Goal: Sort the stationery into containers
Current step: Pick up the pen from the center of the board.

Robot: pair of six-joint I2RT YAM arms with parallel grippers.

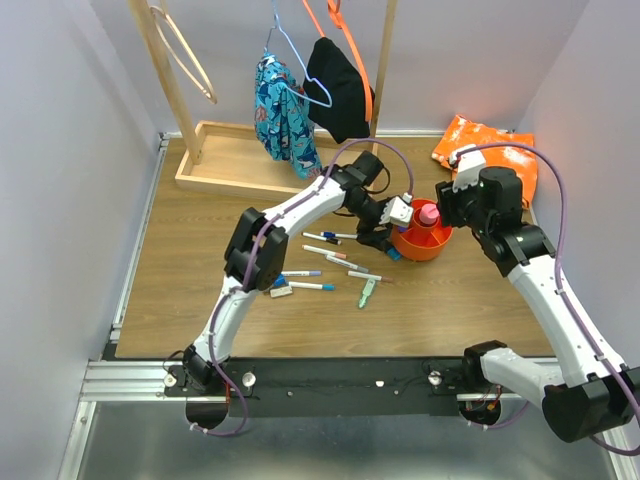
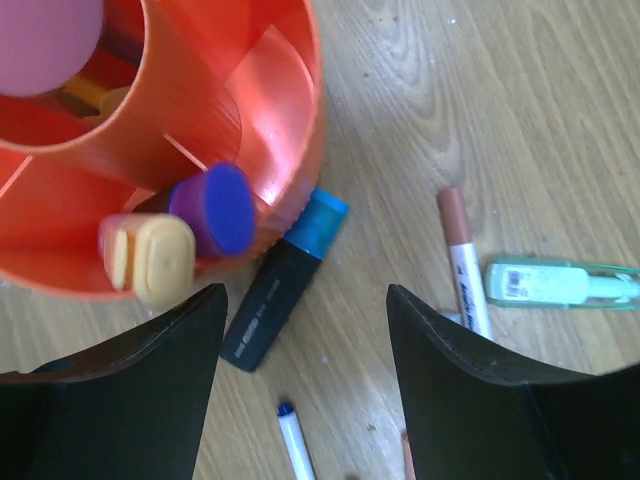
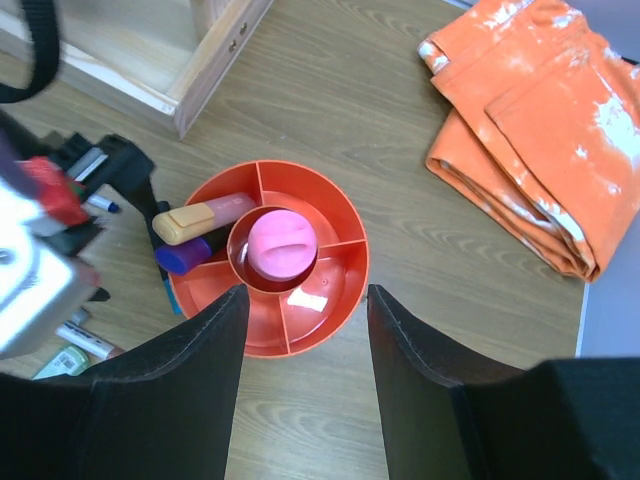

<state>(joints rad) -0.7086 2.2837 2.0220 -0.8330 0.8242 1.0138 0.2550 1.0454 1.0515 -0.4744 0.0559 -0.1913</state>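
Note:
The round orange cup (image 3: 352, 262) with inner dividers stands on the wooden table. A pink item (image 3: 282, 245) fills its centre well. A yellow highlighter (image 2: 150, 258) and a purple highlighter (image 2: 215, 208) lean in one outer section. My left gripper (image 2: 305, 292) hangs open beside the cup, nothing between its fingers. Below it lies a black highlighter (image 2: 275, 300) with a blue cap, touching the cup's wall. A brown-capped pen (image 2: 463, 262), a mint-green piece (image 2: 560, 283) and a blue-tipped pen (image 2: 297, 445) lie nearby. My right gripper (image 3: 306, 292) is open above the cup's near rim.
More thin white pens (image 1: 312, 286) lie scattered left of the cup (image 1: 420, 250). An orange cloth (image 3: 520, 130) lies at the back right. A wooden rack base (image 1: 225, 160) with hanging clothes (image 1: 283, 115) stands at the back. The left arm (image 1: 300, 210) reaches across the table's middle.

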